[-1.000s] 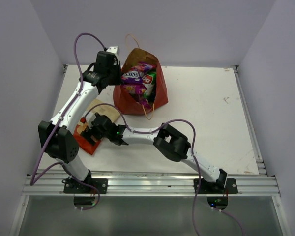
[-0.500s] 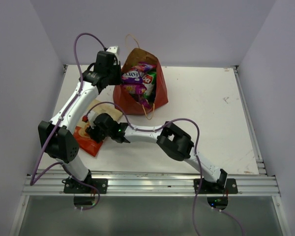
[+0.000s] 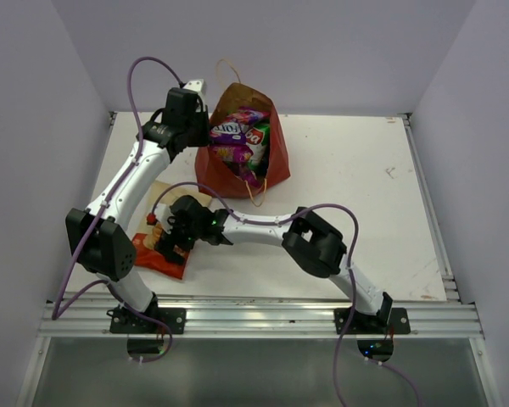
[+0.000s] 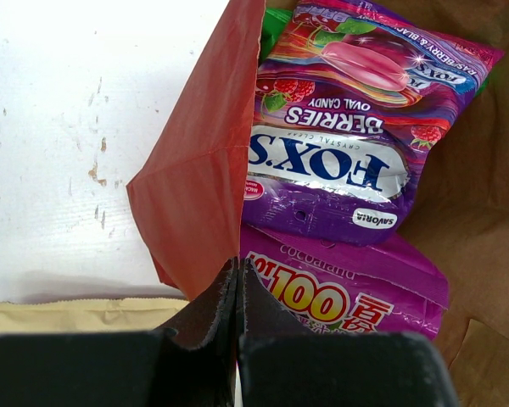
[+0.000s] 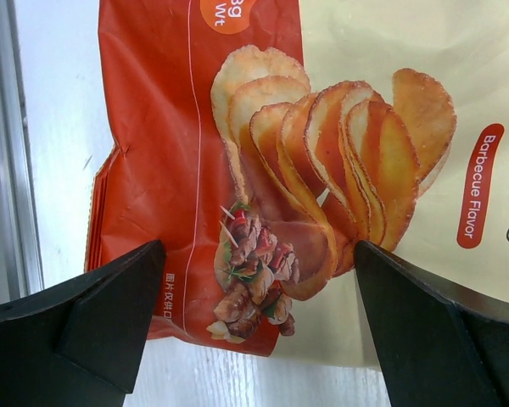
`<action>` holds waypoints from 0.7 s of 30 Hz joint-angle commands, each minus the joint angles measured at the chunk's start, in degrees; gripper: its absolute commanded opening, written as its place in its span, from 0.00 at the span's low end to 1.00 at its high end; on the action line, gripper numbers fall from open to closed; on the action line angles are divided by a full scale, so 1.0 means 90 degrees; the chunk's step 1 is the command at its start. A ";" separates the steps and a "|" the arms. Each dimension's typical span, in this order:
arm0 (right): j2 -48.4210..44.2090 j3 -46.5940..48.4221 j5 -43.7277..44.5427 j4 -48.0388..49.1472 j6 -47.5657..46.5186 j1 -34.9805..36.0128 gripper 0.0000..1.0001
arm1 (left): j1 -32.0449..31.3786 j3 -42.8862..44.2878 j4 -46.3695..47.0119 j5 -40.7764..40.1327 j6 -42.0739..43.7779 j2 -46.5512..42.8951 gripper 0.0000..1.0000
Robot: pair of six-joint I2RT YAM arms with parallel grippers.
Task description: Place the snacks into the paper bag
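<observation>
Paper bag [image 3: 242, 161], reddish-brown outside, matte tan-brown inside, creased walls, thin looped string handles; stands open-mouthed on the white table [image 3: 356, 195] at about 11 o'clock from the table's centre. Contents seen from the left wrist: Fox's candy pack [image 4: 356, 161], glossy purple foil, flat, with crimped ends and berry print, lying on top; second purple pack [image 4: 339, 288], magenta foil printed "100", partly under the first at its 6 o'clock; a green packet corner [image 4: 276, 17] at 12 o'clock, mostly hidden. Left gripper [image 4: 238, 271], black fingers, jaws pressed together with the bag's wall edge pinched between them, at the 9 o'clock side of the bag's mouth. Chips packet [image 5: 263, 170], flat foil, orange-red at one end and beige at the other, printed with fanned crisps, skewered meat and "Barbecue Flavor"; lies flat on the table outside the bag, at about 7 o'clock from it and close beside it, near the left arm's base. Right gripper [image 5: 259, 250], black angular fingers [image 5: 93, 322], jaws spread wide, one tip over the packet's orange side and the other over its beige side; nothing held, and whether the tips touch the foil cannot be told.
</observation>
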 commanded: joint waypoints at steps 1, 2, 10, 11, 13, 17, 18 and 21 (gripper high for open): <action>-0.0048 -0.0279 -0.0608 -0.1614 -0.0205 0.0037 0.99 | 0.0048 0.0228 0.0574 -0.0072 0.0048 -0.0447 0.00; -0.0087 -0.0347 -0.0569 -0.1741 -0.0264 0.0047 0.99 | 0.0048 0.0228 0.0574 -0.0081 0.0058 -0.0467 0.00; -0.0048 -0.0845 -0.0140 -0.2202 -0.0431 0.0086 0.97 | 0.0048 0.0267 0.0583 -0.0072 0.0068 -0.0467 0.00; -0.0009 -0.0904 -0.0091 -0.2347 -0.0441 0.0077 0.96 | 0.0048 0.0248 0.0583 -0.0081 0.0068 -0.0477 0.00; 0.0079 -0.0943 0.0055 -0.2455 -0.0392 0.0096 0.92 | 0.0048 0.0248 0.0593 -0.0091 0.0077 -0.0486 0.00; 0.0342 -0.0992 0.0076 -0.2719 -0.0285 0.0115 0.87 | 0.0048 0.0248 0.0613 -0.0081 0.0077 -0.0467 0.00; 0.0391 -0.1011 0.0095 -0.2739 -0.0275 0.0135 0.87 | 0.0048 0.0248 0.0613 -0.0081 0.0068 -0.0467 0.00; 0.0596 -0.1041 0.0222 -0.2836 -0.0226 0.0174 0.83 | 0.0048 0.0238 0.0622 -0.0081 0.0068 -0.0467 0.00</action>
